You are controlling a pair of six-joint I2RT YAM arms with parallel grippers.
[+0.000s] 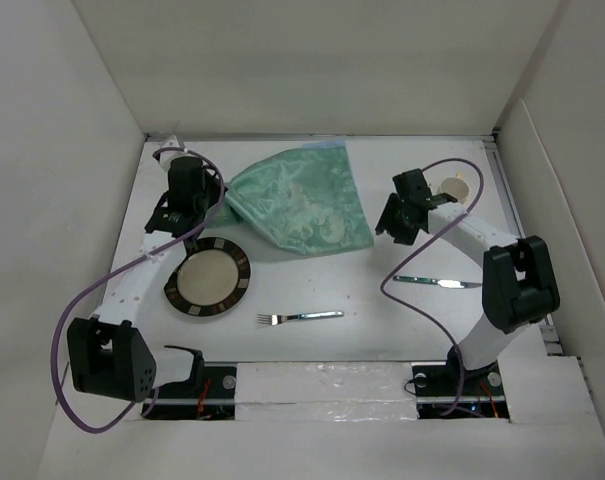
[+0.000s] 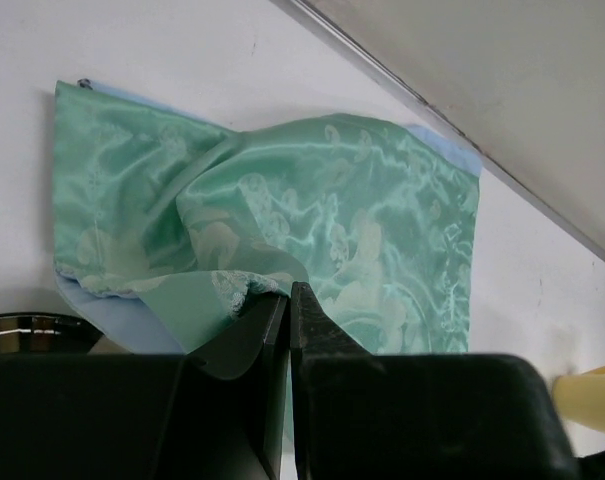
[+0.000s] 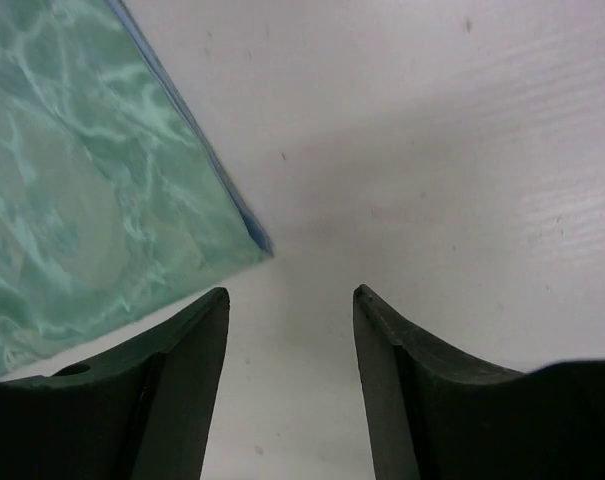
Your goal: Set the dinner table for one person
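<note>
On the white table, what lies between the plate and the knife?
The fork lies between the plate and the knife, touching neither, with bare surface on both sides of it. The top external view shows this.

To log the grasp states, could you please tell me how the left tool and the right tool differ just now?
The left tool is shut, pinching the green mat's edge; the right tool stands open, holding nothing. The left sits over the mat, the right over bare table beside its corner. Both are black.
</note>
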